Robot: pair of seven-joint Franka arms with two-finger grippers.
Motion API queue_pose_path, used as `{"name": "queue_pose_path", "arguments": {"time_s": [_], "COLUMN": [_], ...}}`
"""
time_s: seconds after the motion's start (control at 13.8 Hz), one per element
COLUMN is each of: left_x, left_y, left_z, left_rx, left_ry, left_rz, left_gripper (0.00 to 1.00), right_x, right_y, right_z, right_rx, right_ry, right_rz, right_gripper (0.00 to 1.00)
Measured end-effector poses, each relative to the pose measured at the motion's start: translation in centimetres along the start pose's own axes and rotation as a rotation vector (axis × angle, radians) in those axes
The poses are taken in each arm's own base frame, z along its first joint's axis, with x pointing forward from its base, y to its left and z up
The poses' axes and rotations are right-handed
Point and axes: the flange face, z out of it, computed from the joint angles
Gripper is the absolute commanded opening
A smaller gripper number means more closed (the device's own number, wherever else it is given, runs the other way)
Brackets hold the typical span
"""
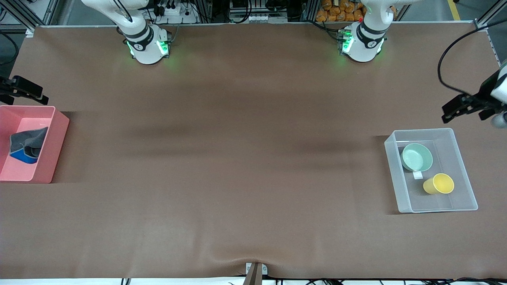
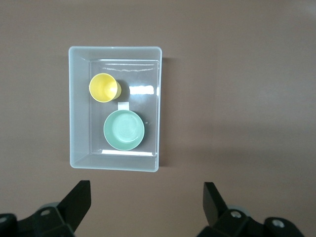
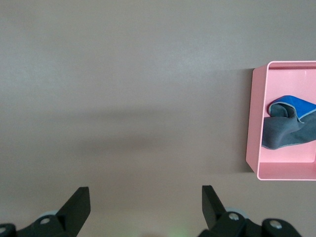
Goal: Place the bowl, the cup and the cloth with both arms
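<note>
Hovering raised, left gripper [image 1: 449, 112] and right gripper [image 1: 41, 99] spread their fingers.

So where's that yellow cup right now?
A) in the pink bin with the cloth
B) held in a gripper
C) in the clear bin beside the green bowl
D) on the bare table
C: the yellow cup sits in the clear bin beside the green bowl.

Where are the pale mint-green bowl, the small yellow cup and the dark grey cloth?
pale mint-green bowl [image 1: 416, 157], front view, inner floor.
small yellow cup [image 1: 443, 183], front view, open mouth.
dark grey cloth [image 1: 27, 143], front view, grey upper fold.
</note>
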Motion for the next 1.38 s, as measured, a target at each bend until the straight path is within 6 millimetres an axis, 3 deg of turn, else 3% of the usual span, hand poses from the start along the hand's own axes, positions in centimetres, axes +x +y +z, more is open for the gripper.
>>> {"name": "queue_pose_path", "arguments": {"time_s": [0.22, 1.38], "left_x": [-0.6, -0.3], "left_y": [-0.5, 0.3], "left_z": [-1.7, -0.3], "left_rx": [-0.001, -0.004], "left_ry": [0.006, -0.041], "left_rz": [0.055, 0.055], "left_gripper": [1.0, 1.0], "right_x": [0.0, 0.1], "right_y": [0.0, 0.0], "right_z": [0.0, 0.1], "right_rx": [0.0, 0.0], "right_ry": [0.001, 0.001], "right_rz": [0.0, -0.001], "right_gripper": [1.0, 1.0]}}
